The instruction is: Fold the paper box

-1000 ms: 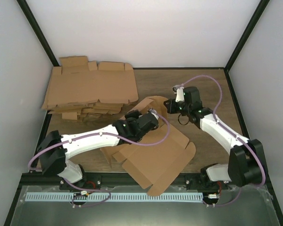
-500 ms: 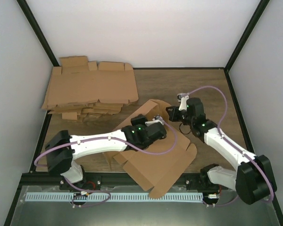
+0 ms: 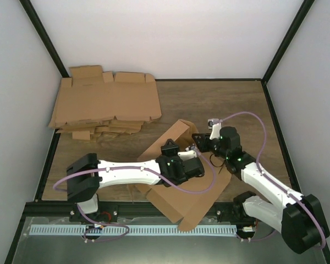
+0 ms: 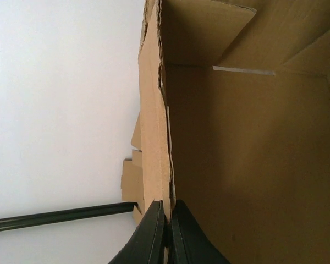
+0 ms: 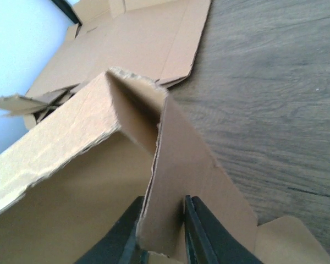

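Observation:
The paper box (image 3: 201, 202) lies partly folded at the middle front of the table, one wall (image 3: 173, 136) raised. My left gripper (image 3: 191, 159) reaches across it from the left. In the left wrist view it (image 4: 168, 204) is shut on the upright edge of a box wall (image 4: 154, 137), with the brown inside of the box (image 4: 253, 165) to the right. My right gripper (image 3: 201, 144) meets the box from the right. Its jaws (image 5: 163, 199) stand slightly apart, with a side flap (image 5: 181, 159) between them.
A pile of flat brown cardboard blanks (image 3: 107, 104) sits at the back left, also visible in the right wrist view (image 5: 143, 38). Bare wooden tabletop (image 3: 231, 104) lies at the back right. Black frame posts and white walls enclose the table.
Both grippers and the box have shifted toward the near edge, and the raised wall stands steeper. The right jaws have parted a little around the flap.

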Robot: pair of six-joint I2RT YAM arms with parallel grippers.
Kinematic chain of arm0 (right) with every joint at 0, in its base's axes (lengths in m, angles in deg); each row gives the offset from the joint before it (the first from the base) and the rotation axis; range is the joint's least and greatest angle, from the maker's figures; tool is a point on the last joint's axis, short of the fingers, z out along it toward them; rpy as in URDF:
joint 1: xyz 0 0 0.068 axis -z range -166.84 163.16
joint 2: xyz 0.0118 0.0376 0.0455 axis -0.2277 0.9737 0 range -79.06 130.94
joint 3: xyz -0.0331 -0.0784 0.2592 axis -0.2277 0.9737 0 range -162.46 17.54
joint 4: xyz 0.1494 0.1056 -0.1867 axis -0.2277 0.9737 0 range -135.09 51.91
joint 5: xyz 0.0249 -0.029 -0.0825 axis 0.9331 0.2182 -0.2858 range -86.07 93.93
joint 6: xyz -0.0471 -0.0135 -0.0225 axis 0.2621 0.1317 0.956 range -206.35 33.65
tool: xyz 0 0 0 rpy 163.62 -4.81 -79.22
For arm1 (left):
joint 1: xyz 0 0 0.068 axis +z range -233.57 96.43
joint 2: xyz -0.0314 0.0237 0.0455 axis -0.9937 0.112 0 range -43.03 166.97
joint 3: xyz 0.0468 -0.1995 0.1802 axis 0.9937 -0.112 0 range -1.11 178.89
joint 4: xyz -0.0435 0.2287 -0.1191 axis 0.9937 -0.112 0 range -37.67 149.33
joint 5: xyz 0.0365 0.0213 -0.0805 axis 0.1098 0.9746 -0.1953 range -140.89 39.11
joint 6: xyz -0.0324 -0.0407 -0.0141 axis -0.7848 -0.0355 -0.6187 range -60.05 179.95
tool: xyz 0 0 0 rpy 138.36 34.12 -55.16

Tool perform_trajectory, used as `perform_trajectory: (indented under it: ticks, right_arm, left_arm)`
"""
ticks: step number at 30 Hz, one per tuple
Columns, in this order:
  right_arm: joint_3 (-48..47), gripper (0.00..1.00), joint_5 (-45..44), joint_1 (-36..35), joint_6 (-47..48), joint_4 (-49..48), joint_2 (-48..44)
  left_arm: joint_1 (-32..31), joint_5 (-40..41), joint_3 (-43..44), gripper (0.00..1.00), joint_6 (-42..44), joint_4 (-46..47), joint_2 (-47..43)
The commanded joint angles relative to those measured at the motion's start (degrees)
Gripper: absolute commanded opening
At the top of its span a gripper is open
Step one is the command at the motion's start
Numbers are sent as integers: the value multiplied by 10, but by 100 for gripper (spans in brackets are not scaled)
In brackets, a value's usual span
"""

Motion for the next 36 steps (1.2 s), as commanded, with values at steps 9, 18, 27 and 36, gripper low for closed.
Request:
perform_trajectory:
  ticks: [9,18,27,36]
  right_arm:
    - [33,42,82,-13,54,-14,-30]
    - [80,59,167,-13,48,-129,-9]
    - [71,65,167,-13,23,-210,56]
    - [69,73,137,-12,33,-194,62]
  left_arm:
    - [-9,-24,-15,4,16,36,-3]
    - [-9,-44,-26,4,25,56,-14]
    - [-9,-48,-26,4,32,63,-10]
    - [-10,-51,-34,4,35,63,-16]
